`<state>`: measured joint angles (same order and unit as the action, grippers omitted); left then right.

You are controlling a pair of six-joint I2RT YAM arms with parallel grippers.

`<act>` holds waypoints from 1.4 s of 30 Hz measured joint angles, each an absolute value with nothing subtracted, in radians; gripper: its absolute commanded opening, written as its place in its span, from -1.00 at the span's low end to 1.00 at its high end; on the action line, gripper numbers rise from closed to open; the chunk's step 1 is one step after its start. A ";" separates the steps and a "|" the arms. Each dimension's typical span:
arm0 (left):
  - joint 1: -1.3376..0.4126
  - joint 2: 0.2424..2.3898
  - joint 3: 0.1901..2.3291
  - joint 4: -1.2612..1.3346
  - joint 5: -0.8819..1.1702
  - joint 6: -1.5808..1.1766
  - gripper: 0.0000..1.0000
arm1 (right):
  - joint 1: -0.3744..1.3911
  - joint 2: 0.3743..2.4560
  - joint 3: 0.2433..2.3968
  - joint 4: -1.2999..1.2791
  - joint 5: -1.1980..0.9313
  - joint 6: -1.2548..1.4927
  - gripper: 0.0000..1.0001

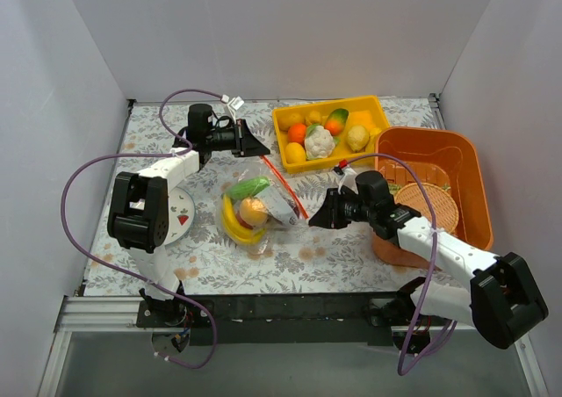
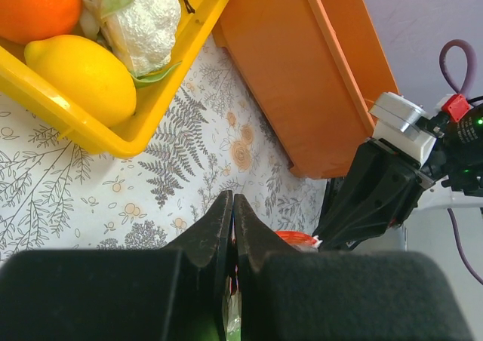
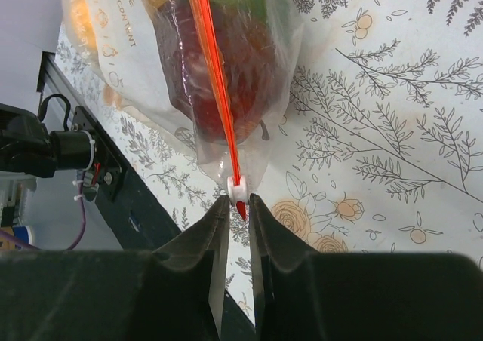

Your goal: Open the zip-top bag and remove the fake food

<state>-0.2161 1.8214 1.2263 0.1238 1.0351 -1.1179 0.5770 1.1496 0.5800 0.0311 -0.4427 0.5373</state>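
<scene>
The bag (image 1: 263, 205) lies on the patterned table (image 1: 351, 248), in the middle of the work area between the two arms. It rests just in front of the yellow tray (image 1: 373, 114) and to the left of the orange tub (image 1: 465, 195). The toy food (image 1: 254, 211) is inside the bag: a yellow banana bunch (image 1: 230, 221) at its near-left side, a green piece (image 1: 248, 187) at the far side, and a dark red fruit (image 3: 249, 62) visible through the plastic in the right wrist view.

The red zip strip (image 1: 285, 186) runs in a straight line from the far-left corner of the bag to its near-right corner.

Left gripper (image 1: 260, 149): positioned at the far-left corner of the bag. In the left wrist view the fingers (image 2: 219, 228) are pressed together with no gap at the tips, closed on the bag corner.

Right gripper (image 1: 316, 217): positioned at the near-right end of the zip strip. In the right wrist view the jaws stand a narrow gap apart. The white slider (image 3: 238, 184) sits at the mouth of that gap, with its red tab between the fingertips. Whether the fingers press on the tab cannot be determined.

The yellow tray holds further toy items, including a lemon (image 2: 83, 77), an orange (image 2: 34, 5) and a cauliflower (image 2: 136, 24)
</scene>
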 measured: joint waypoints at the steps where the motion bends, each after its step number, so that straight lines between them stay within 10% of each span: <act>1: -0.216 1.821 1.228 0.122 1.035 -1.115 -1.00 | 0.577 1.147 0.581 0.033 -0.446 0.539 -0.49; 42: -0.273 1.824 1.230 0.134 1.142 -1.099 -1.00 | 0.626 1.170 0.685 -0.064 -0.391 0.414 -0.66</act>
